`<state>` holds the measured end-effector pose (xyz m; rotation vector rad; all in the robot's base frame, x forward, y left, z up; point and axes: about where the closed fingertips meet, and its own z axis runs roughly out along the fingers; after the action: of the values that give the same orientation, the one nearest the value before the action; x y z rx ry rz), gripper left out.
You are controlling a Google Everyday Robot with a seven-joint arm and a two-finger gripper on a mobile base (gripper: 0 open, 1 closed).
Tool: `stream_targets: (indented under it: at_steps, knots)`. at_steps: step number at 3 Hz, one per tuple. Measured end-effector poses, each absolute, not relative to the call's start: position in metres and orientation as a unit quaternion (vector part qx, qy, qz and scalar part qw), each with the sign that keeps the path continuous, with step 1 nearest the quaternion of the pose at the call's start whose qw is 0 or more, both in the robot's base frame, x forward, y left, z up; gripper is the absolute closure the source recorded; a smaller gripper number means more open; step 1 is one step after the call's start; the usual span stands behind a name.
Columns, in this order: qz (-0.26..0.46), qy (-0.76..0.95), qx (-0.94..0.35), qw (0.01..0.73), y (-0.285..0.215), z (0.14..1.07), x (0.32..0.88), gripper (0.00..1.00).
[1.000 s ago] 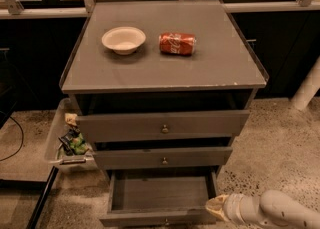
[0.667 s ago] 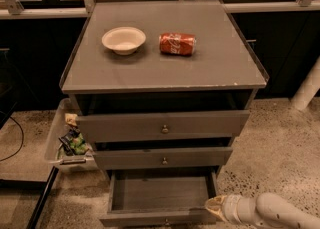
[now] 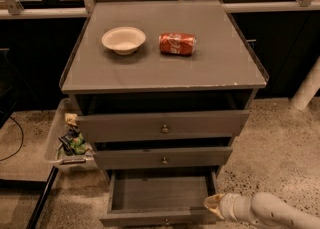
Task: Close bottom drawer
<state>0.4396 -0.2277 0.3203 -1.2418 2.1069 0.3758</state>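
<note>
While the bottom drawer (image 3: pixel 160 194) stands pulled well out at the foot of the grey cabinet (image 3: pixel 251 96), the hand (image 3: pixel 214 205) sits just beside its right front corner; it is pressed together. Above, the middle drawer (image 3: pixel 162 157) and top drawer (image 3: pixel 162 125) sit further in. On the counter (image 3: pixel 200 70) a white bowl (image 3: pixel 123 39) stands left of a red can (image 3: pixel 177 44) lying on its side.

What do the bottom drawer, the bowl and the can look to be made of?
Bottom drawer: probably painted wood, matte grey, faint streaks along its floor. Bowl: likely paper or foam, dull off-white, thin rim. Can: metal, glossy red print, lying on its side. The gripper sits at the open drawer's front corner.
</note>
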Motion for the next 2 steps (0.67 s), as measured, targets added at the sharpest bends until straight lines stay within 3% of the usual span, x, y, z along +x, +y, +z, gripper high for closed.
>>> stream_targets:
  at_steps: [2]
  knots:
    - [0.058, 0.785, -0.531, 0.315, -0.252, 0.267, 0.457, 1.00]
